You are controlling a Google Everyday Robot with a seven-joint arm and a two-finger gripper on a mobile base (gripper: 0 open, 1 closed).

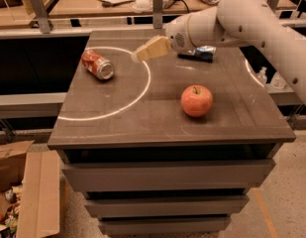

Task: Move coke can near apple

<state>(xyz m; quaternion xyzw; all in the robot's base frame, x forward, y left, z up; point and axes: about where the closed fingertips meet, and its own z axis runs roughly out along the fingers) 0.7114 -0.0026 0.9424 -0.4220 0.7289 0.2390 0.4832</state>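
The coke can (97,64) lies on its side at the back left of the dark tabletop (142,123), silver end facing front right. The apple (196,100) stands upright at the right middle of the top, stem up. My gripper (136,56) hangs over the back middle of the table on the white arm (231,19), which reaches in from the right. It points left toward the can, about a can's length to its right, and holds nothing. The apple is well apart from the can, to the front right.
A blue-and-silver packet (204,50) and a black object (194,57) lie at the back right, partly behind the arm. A white curved line (142,86) is drawn on the top. Drawers (167,175) below. A cardboard box (28,192) stands on the floor at left.
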